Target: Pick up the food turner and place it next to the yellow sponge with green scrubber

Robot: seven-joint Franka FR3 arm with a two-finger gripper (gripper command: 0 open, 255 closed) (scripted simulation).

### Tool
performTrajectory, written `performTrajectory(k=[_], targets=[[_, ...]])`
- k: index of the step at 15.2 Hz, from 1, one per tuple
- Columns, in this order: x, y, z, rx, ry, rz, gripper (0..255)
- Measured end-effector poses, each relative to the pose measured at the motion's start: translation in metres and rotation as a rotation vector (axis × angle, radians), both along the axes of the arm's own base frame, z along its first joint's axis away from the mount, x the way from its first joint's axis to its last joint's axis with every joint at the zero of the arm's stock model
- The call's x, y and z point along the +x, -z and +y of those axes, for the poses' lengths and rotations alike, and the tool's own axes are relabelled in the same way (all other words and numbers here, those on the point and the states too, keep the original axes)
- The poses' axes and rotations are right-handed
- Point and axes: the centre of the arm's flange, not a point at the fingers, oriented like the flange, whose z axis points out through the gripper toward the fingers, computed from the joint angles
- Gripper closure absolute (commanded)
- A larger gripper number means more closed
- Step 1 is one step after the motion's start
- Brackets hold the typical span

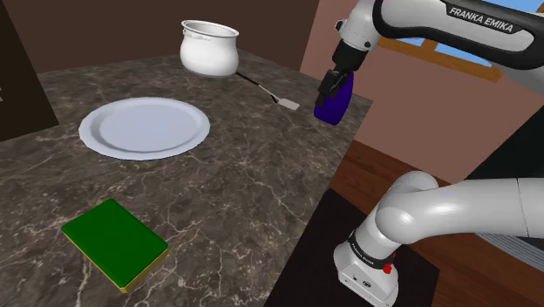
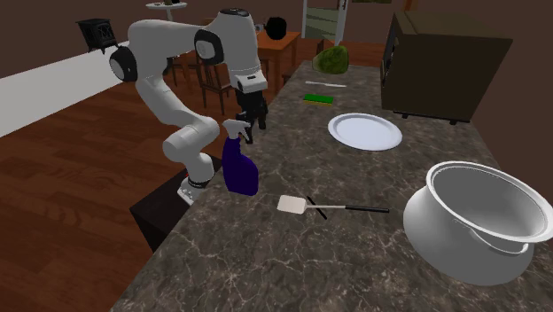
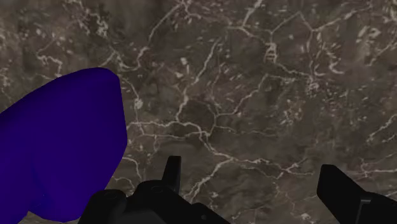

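The food turner (image 1: 277,96) lies flat on the dark marble counter (image 1: 227,183), its pale blade (image 2: 292,205) toward the counter's edge and its thin dark handle (image 2: 354,209) pointing at a white pot. The sponge (image 1: 113,242), green on top with a yellow base, rests far off near the shoulder view's lower left; it is small and distant (image 2: 317,98) in the second exterior view. My gripper (image 1: 328,94) hangs open above the counter's edge beside a blue spray bottle (image 2: 239,168), apart from the turner. The wrist view has both fingers (image 3: 172,168) spread over bare marble, nothing between them.
A white plate (image 1: 144,127) sits between the turner and the sponge. The white pot (image 1: 209,48) stands by the turner's handle end. The blue spray bottle (image 3: 63,140) stands close beside my gripper. A dark box (image 2: 443,66) and a green lump (image 2: 332,59) occupy the counter's far end.
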Motion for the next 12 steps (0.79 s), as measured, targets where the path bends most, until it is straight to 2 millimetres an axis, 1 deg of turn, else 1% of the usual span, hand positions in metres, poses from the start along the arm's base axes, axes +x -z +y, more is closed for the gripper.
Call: performTrajectory(k=[1,3,4,6,7,8,12], targets=[[0.0,0.0,0.0,0.0,0.0,0.0,0],[0.012,0.002,-0.004,0.001,-0.008,-0.006,0],[0.021,0.005,-0.009,0.002,-0.014,-0.01,0],[0.042,0.009,-0.013,0.005,-0.027,-0.019,0],[0.056,0.011,-0.016,0.005,-0.034,-0.024,0],[0.069,0.014,-0.023,0.006,-0.04,-0.029,0],[0.117,0.029,-0.037,0.01,-0.068,-0.049,0]])
